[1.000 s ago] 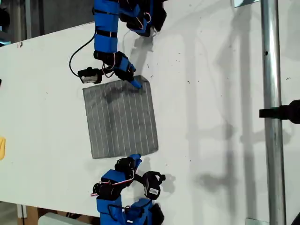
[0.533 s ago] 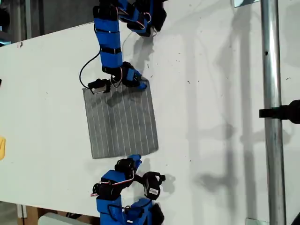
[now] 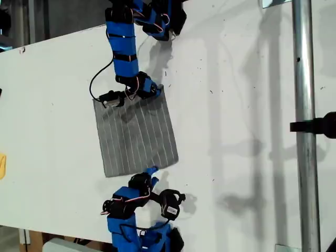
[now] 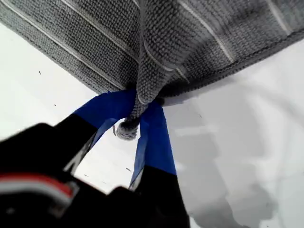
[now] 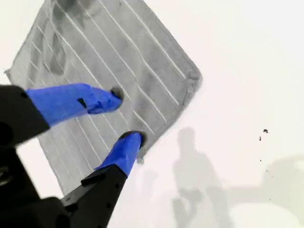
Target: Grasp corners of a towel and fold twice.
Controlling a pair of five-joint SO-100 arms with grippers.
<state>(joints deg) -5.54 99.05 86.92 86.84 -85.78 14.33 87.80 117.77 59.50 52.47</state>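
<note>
Quick update: my first pincer (image 4: pixel 135 118) is now clamping shut on the towel (image 3: pixel 136 136), bunching its 12 o'clock edge in the exterior view. My second pincer (image 5: pixel 124 116) is edging in at 6 o'clock, wide open w/ nothing held. The rest is lying flat on the worktop (image 3: pixel 236 105), so imo the grasp's only half done.

The towel (image 3: pixel 136 132) is a grey, roughly square cloth with thin pale stripes running evenly across it. It lies mostly flat on the white desk (image 3: pixel 247 105), nearer the desk's edge at the exterior view's left. One of its corners (image 4: pixel 127 129) is bunched into a tight fold and lifted; another corner (image 5: pixel 194 83) lies flat and rounded.
</note>
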